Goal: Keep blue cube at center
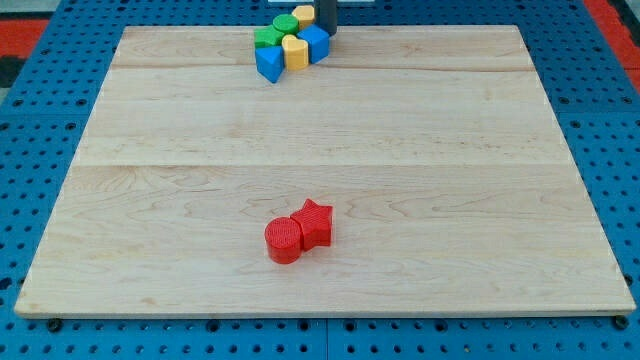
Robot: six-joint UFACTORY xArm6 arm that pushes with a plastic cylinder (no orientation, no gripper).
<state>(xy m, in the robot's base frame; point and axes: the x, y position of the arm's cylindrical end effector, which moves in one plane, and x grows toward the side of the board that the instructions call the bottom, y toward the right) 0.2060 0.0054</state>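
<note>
we see our rod coming down at the view's top edge, its upper part cut off by the frame. my tip [327,31] sits just behind the cluster of blocks, right beside the blue cube [316,43], but we cannot tell whether it touches. there is no pincer on this arm, only the rod, so there is nothing to call open or closed.

the blue cube lies at the view's top, a little left of the middle, near the far edge of the wooden board [400,200], well apart from the board's centre. it is packed against a yellow block [294,52], whose shape we can't make out. further left are a green block [267,38], a green cylinder [285,24] and a second blue block [268,64], wedge-like. another yellow block [304,14] is half hidden behind the rod.

low on the board, a red cylinder [284,240] touches a red star-shaped block [315,223].
</note>
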